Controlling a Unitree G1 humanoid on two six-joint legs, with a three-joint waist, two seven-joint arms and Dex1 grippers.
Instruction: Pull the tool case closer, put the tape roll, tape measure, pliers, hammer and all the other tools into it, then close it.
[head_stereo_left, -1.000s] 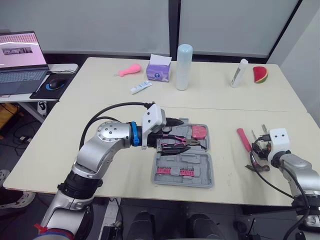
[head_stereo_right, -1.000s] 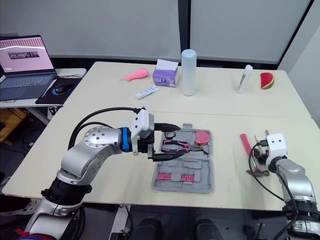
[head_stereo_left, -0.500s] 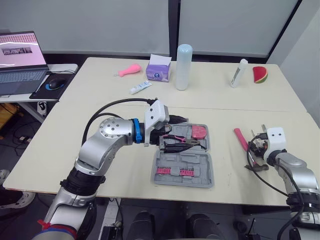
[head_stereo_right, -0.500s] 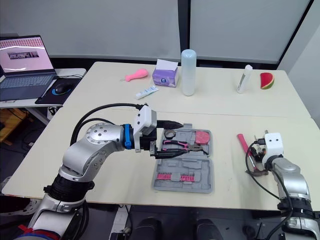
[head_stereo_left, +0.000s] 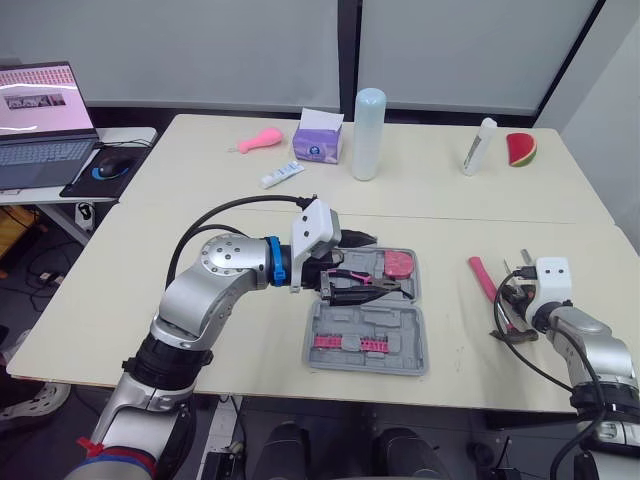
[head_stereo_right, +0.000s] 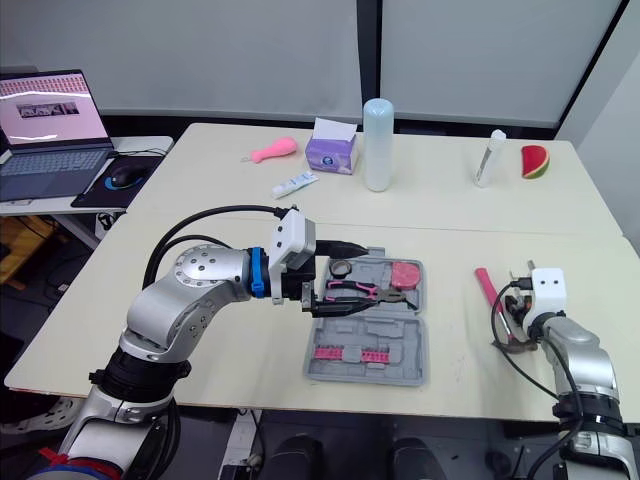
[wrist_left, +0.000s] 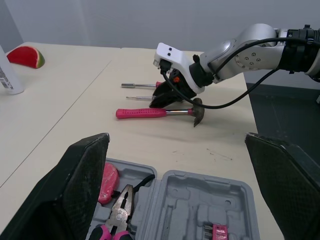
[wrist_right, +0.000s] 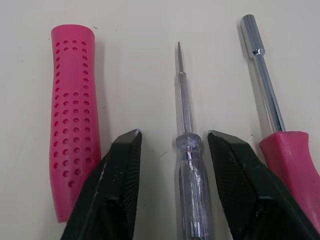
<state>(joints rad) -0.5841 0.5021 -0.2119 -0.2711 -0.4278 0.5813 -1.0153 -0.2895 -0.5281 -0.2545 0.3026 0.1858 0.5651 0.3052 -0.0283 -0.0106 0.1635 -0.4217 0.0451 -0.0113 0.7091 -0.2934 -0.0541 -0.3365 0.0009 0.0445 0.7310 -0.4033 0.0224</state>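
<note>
The grey tool case (head_stereo_left: 400, 345) lies open near the table's front edge. Pink-handled pliers (head_stereo_left: 372, 284) and a pink round tool (head_stereo_left: 398, 264) rest in its far half, and a strip of pink bits (head_stereo_left: 345, 343) in its near half. My left gripper (wrist_left: 176, 137) hovers open well above the pliers, holding nothing. To the right lie the pink-handled hammer (wrist_left: 150, 113), a clear-handled screwdriver (wrist_right: 186, 150) and a pink-handled driver (wrist_right: 290, 150). My right gripper (wrist_right: 172, 134) is half open and closing, one finger on each side of the clear screwdriver's shaft.
Along the far side of the table stand a purple tissue box (head_stereo_left: 318, 140), a tall pale bottle (head_stereo_left: 368, 120), a white tube (head_stereo_left: 283, 175), a pink toy (head_stereo_left: 258, 140), a white bottle (head_stereo_left: 479, 146) and a watermelon slice (head_stereo_left: 520, 148). A laptop (head_stereo_left: 40, 115) sits far left.
My left gripper has shifted slightly right over the case's far half. My right gripper has edged a little toward the tools beside the hammer.
</note>
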